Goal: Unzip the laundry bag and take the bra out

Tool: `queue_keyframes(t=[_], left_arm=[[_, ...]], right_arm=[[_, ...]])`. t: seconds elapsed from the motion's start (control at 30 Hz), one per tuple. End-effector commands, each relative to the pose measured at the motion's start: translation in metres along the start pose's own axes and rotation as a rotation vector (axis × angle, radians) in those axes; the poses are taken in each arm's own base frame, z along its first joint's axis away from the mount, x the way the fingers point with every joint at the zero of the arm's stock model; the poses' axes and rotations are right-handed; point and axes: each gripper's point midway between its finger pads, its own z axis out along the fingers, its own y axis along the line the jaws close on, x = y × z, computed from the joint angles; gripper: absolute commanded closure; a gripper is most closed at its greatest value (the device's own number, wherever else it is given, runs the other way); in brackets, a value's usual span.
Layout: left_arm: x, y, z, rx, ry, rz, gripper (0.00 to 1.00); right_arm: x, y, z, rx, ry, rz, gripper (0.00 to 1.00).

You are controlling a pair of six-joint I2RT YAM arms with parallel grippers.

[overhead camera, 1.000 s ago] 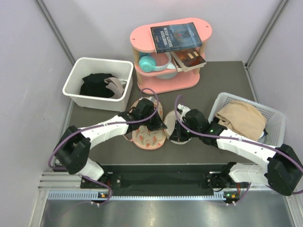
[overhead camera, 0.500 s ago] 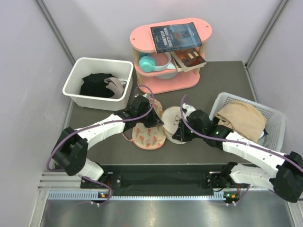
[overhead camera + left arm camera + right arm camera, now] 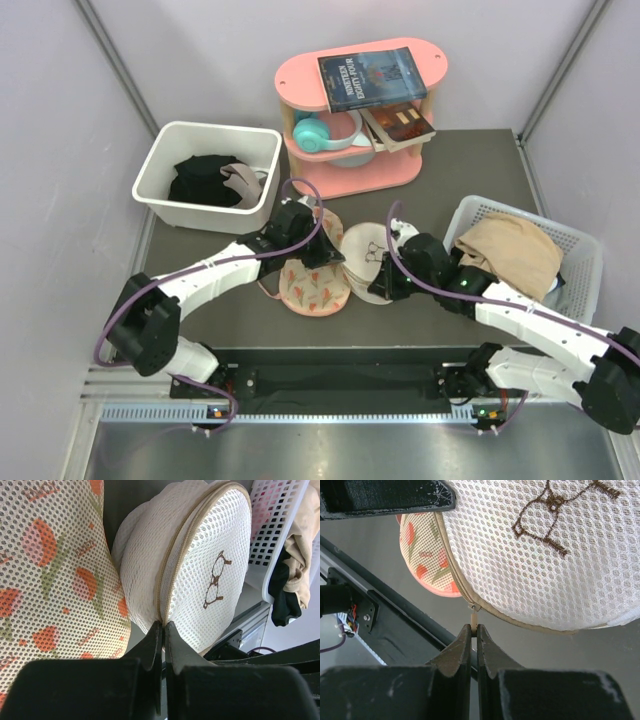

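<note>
The laundry bag (image 3: pixel 362 252) is a cream-white mesh pouch with brown embroidered glasses, lying mid-table between the arms. My left gripper (image 3: pixel 328 256) is shut on the bag's zipped rim seam (image 3: pixel 162 622). The bag (image 3: pixel 200 565) stands on edge in front of it. My right gripper (image 3: pixel 385 286) is shut on the small tan zip pull (image 3: pixel 474 616), which hangs from the slider on the bag's lower rim (image 3: pixel 530 555). The zip looks closed along the stretch in the left wrist view. The bra is hidden from every view.
A pink floral mesh piece (image 3: pixel 310 288) lies against the bag's left side, under my left arm. A white bin (image 3: pixel 160 165) with black clothes stands back left. A pink shelf (image 3: pixel 355 165) holds books and headphones. A white basket (image 3: pixel 585 255) with a beige garment is at the right.
My right gripper has shifted a little right with the pull. The left gripper moved slightly back-left. More of the white bag shows between them.
</note>
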Motion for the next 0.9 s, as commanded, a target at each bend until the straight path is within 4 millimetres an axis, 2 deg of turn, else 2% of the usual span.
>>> queue_keyframes(t=[0.0, 0.33, 0.87], left_arm=[[-0.015, -0.005, -0.009, 0.017, -0.066, 0.01, 1.0], [-0.013, -0.001, -0.01, 0.011, -0.067, 0.008, 1.0], [-0.015, -0.001, -0.008, 0.008, -0.069, 0.013, 1.0]], right_arm=[[-0.001, -0.003, -0.006, 0.013, -0.012, 0.003, 1.0], [-0.001, -0.011, -0.009, 0.041, -0.02, 0.015, 1.0], [0.0, -0.035, -0.012, 0.11, -0.017, 0.05, 1.0]])
